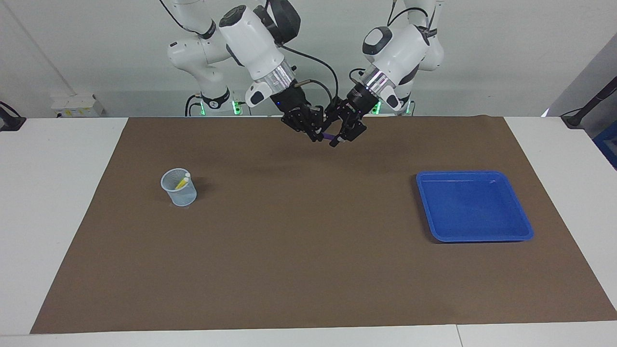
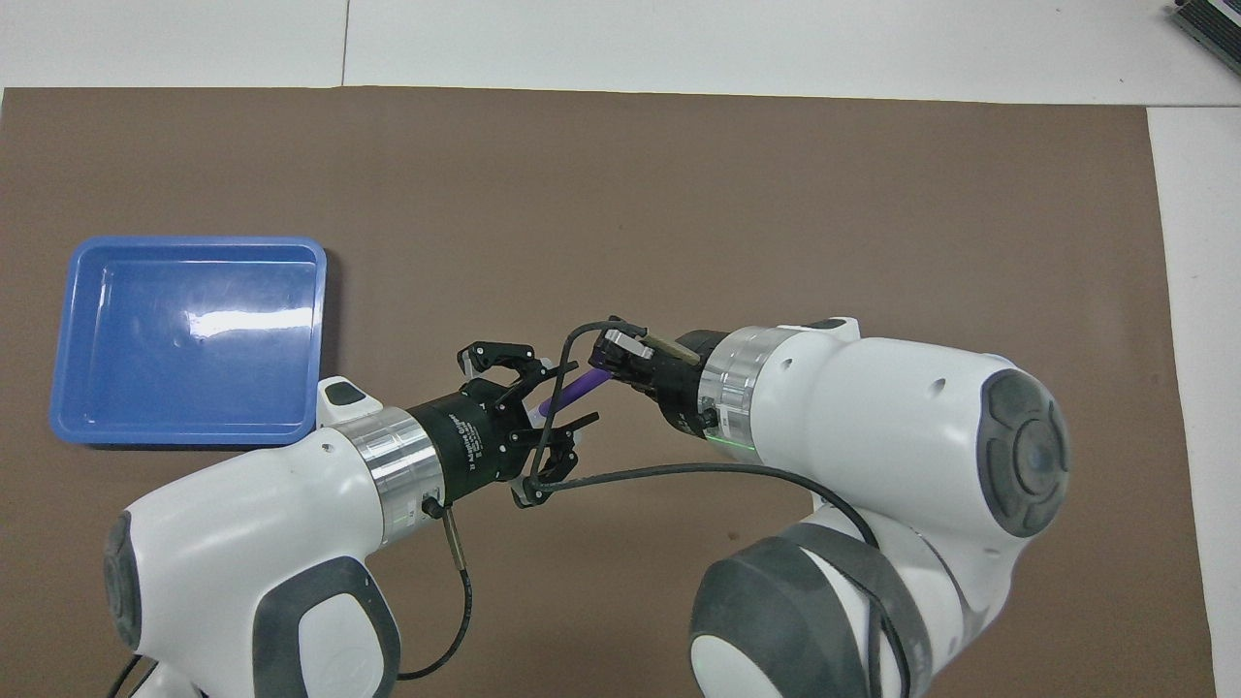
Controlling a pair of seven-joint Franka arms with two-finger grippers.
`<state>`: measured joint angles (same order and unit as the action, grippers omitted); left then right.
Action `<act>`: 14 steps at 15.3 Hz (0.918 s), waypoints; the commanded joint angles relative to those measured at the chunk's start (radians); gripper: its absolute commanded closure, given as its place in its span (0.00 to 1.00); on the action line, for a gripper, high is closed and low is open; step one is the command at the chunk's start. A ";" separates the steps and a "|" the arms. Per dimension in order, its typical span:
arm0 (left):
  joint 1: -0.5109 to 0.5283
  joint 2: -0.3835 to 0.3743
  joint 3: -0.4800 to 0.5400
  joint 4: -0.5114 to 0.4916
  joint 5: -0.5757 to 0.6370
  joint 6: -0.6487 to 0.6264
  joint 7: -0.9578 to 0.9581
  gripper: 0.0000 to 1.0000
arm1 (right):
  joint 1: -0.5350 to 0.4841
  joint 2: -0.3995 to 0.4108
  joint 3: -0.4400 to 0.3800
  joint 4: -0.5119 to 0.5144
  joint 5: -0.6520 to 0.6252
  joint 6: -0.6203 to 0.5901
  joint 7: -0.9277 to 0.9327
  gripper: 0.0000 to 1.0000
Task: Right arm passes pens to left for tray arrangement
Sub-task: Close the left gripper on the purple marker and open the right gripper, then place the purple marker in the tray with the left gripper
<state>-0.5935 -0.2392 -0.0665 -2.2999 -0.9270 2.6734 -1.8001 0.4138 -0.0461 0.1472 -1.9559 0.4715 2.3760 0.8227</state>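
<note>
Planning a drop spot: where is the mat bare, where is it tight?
Bare: the wide mat between the mesh cup and the blue tray. Tight: near the robots, where the right tool and left tool meet on the purple pen.

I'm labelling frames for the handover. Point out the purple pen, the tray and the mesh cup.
purple pen (image 2: 578, 386), overhead view, mid-barrel.
tray (image 1: 482, 236), facing view, rim farthest from the robots.
mesh cup (image 1: 182, 196), facing view, side wall.

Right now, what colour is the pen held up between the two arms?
Purple. The pen shows best in the overhead view.
</note>
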 commanded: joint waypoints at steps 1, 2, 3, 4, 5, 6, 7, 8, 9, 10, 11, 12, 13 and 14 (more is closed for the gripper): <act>-0.019 -0.012 0.011 -0.021 -0.016 0.019 0.018 0.56 | -0.012 -0.026 0.002 -0.031 0.030 0.018 -0.039 1.00; -0.019 -0.012 0.011 -0.021 -0.016 0.017 0.016 0.58 | -0.012 -0.024 0.002 -0.031 0.030 0.019 -0.039 1.00; -0.019 -0.012 0.011 -0.021 -0.016 0.017 0.016 0.63 | -0.013 -0.026 0.002 -0.031 0.030 0.017 -0.039 1.00; -0.019 -0.012 0.011 -0.021 -0.016 0.017 0.016 0.68 | -0.013 -0.026 0.002 -0.032 0.030 0.014 -0.039 1.00; -0.019 -0.012 0.011 -0.021 -0.016 0.017 0.016 0.79 | -0.018 -0.026 0.002 -0.032 0.030 0.014 -0.039 1.00; -0.019 -0.012 0.011 -0.021 -0.016 0.017 0.016 0.90 | -0.027 -0.026 0.002 -0.031 0.030 0.011 -0.039 1.00; -0.019 -0.012 0.011 -0.021 -0.016 0.016 0.013 1.00 | -0.029 -0.026 0.002 -0.031 0.030 0.011 -0.040 1.00; -0.019 -0.012 0.011 -0.020 -0.016 0.014 0.010 1.00 | -0.029 -0.026 0.002 -0.031 0.030 0.011 -0.040 1.00; -0.019 -0.011 0.013 -0.018 -0.016 0.013 0.008 1.00 | -0.029 -0.026 0.002 -0.031 0.030 0.011 -0.040 0.98; -0.019 -0.011 0.011 -0.016 -0.016 0.013 0.007 1.00 | -0.029 -0.026 0.002 -0.031 0.030 0.009 -0.039 0.97; -0.019 -0.011 0.011 -0.016 -0.016 0.013 0.005 1.00 | -0.029 -0.026 0.002 -0.031 0.030 0.009 -0.039 0.90; -0.019 -0.011 0.011 -0.016 -0.016 0.010 0.005 1.00 | -0.030 -0.024 0.002 -0.031 0.030 0.009 -0.039 0.66; -0.019 -0.011 0.011 -0.016 -0.016 0.010 0.005 1.00 | -0.030 -0.024 0.002 -0.031 0.030 0.009 -0.039 0.37; -0.019 -0.011 0.011 -0.016 -0.016 0.010 0.004 1.00 | -0.030 -0.024 0.002 -0.031 0.030 0.008 -0.039 0.15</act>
<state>-0.5949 -0.2354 -0.0628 -2.2999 -0.9272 2.6820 -1.8029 0.4038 -0.0514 0.1447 -1.9643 0.4839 2.3747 0.8218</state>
